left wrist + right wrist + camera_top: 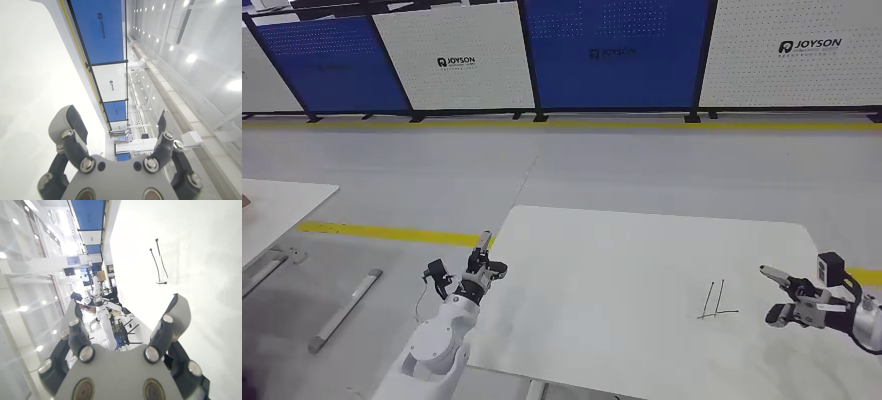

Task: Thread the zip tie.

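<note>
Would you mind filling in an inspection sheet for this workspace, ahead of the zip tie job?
Surface: white table, bare apart from the job's things.
Job's things: three black zip ties near the table's right side, two side by side and a third across their near ends; none threaded.
Clutter: nothing seen.
Grippers: left gripper open, at the table's left edge; right gripper open, at the right edge, apart from the zip ties; both hold nothing.
Cables: a thin one hanging at the left wrist, a black one along the right wrist.
Surroundings: blue and white panels behind, a yellow floor line, a second white table to the left.
</note>
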Robot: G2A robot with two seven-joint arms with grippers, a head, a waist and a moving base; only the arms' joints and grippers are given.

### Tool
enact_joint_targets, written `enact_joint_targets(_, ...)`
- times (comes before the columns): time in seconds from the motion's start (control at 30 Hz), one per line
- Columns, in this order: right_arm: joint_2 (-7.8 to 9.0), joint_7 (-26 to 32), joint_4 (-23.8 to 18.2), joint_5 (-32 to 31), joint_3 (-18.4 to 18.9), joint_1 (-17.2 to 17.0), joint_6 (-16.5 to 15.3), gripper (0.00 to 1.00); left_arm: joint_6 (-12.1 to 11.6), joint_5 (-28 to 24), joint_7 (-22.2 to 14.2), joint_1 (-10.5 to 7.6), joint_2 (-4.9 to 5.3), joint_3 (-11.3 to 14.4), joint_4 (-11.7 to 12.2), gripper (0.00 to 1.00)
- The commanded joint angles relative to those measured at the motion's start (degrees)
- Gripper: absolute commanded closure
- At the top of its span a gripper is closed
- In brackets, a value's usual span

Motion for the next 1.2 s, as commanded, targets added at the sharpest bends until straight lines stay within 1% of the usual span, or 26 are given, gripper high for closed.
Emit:
enact_joint_targets(0.0, -0.03, 0.06, 1.07, 0.8, -0.41, 0.5, 0.0, 0.0, 0.0, 0.0, 0.0, 0.0, 0.0, 0.0, 0.0, 0.0)
enact_joint_targets(0.43, -0.03, 0.06, 1.07, 0.8, -0.41, 0.5, 0.0, 0.0, 0.0, 0.0, 0.0, 0.0, 0.0, 0.0, 0.0, 0.0)
enact_joint_targets(0.5, -0.07, 4.39, 1.27, 3.4, -0.92, 0.34, -1.3, 0.0, 0.0, 0.0, 0.0, 0.0, 0.0, 0.0, 0.0, 0.0)
enact_joint_targets(0.53, 0.08, 6.69, 2.47, 5.25, -0.91, 0.68, -2.44, 0.0, 0.0, 0.0, 0.0, 0.0, 0.0, 0.0, 0.0, 0.0)
enact_joint_targets(0.57, 0.35, 6.69, 3.58, 8.17, -1.7, 1.09, -3.71, 0.0, 0.0, 0.0, 0.0, 0.0, 0.0, 0.0, 0.0, 0.0)
enact_joint_targets(0.67, 1.68, 6.69, 4.78, 13.82, -4.28, 2.14, -6.21, 0.0, 0.0, 0.0, 0.0, 0.0, 0.0, 0.0, 0.0, 0.0)
enact_joint_targets(0.77, 3.9, 6.69, 4.61, 17.45, -8.56, 3.23, -8.97, 0.0, 0.0, 0.0, 0.0, 0.0, 0.0, 0.0, 0.0, 0.0)
enact_joint_targets(0.8, 4.97, 6.69, 4.99, 18.35, -10.24, 3.88, -9.72, 0.0, 0.0, 0.0, 0.0, 0.0, 0.0, 0.0, 0.0, 0.0)
enact_joint_targets(0.87, 6.54, 6.69, 6.07, 18.76, -12.78, 5.23, -10.02, 0.0, 0.0, 0.0, 0.0, 0.0, 0.0, 0.0, 0.0, 0.0)
enact_joint_targets(0.9, 7.54, 6.69, 6.31, 18.21, -15.41, 6.21, -10.1, 0.0, 0.0, 0.0, 0.0, 0.0, 0.0, 0.0, 0.0, 0.0)
enact_joint_targets(0.93, 8.21, 6.69, 7.02, 19.28, -17.31, 7.03, -10.02, 0.0, 0.0, 0.0, 0.0, 0.0, 0.0, 0.0, 0.0, 0.0)
enact_joint_targets(0.97, 8.42, 6.69, 7.26, 19.79, -17.89, 7.34, -10.02, 0.0, 0.0, 0.0, 0.0, 0.0, 0.0, 0.0, 0.0, 0.0)
enact_joint_targets(1.17, 8.42, 6.69, 7.26, 19.79, -17.89, 7.34, -10.02, 0.0, 0.0, 0.0, 0.0, 0.0, 0.0, 0.0, 0.0, 0.0)
